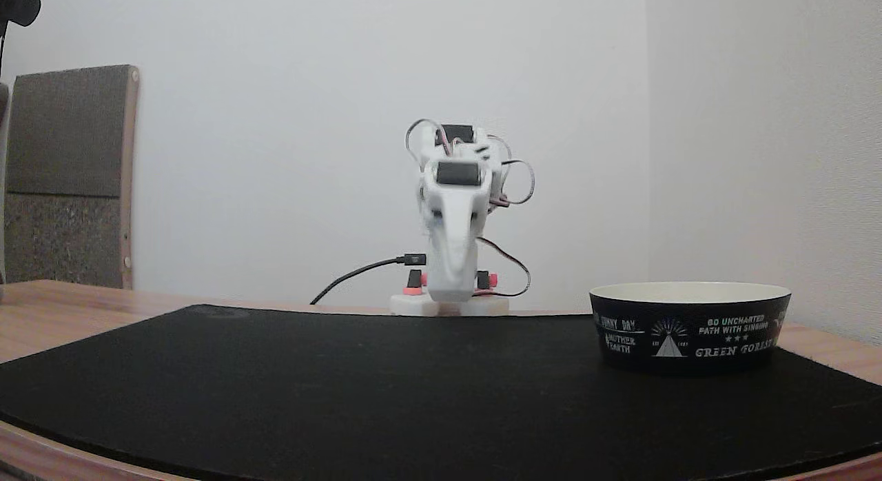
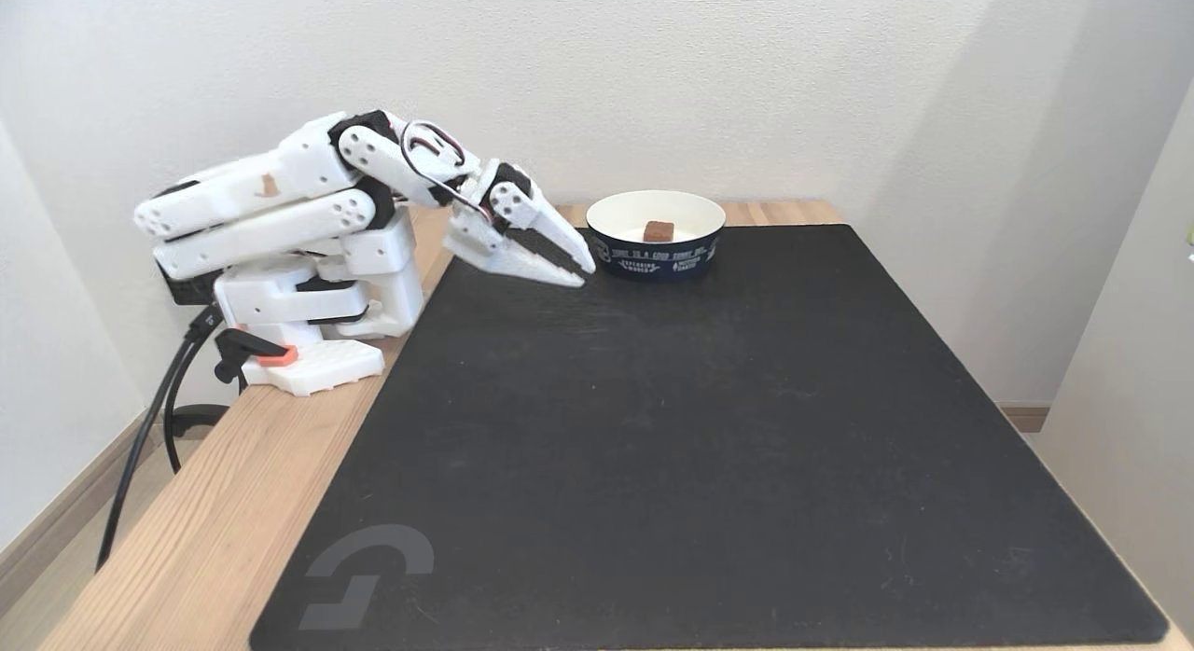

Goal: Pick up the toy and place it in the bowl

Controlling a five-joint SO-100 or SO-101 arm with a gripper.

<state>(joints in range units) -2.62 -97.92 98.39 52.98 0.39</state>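
Note:
The small brown toy (image 2: 659, 230) lies inside the bowl (image 2: 690, 250), on its cream-white floor. The bowl is black outside with white print and stands at the mat's far edge; in the low fixed view the bowl (image 1: 689, 327) is at the right and its wall hides the toy. My white arm is folded back over its base. My gripper (image 2: 583, 269) points down toward the mat just left of the bowl, jaws together, holding nothing. In the low fixed view the gripper (image 1: 451, 295) faces the camera, tip down.
A large black mat (image 2: 709, 427) covers most of the wooden table (image 2: 224, 511). The arm's base (image 2: 312, 362) with red knobs and black cables sits at the table's left edge. Walls stand close behind and to the right. A brown padded panel (image 1: 69, 178) leans at the left.

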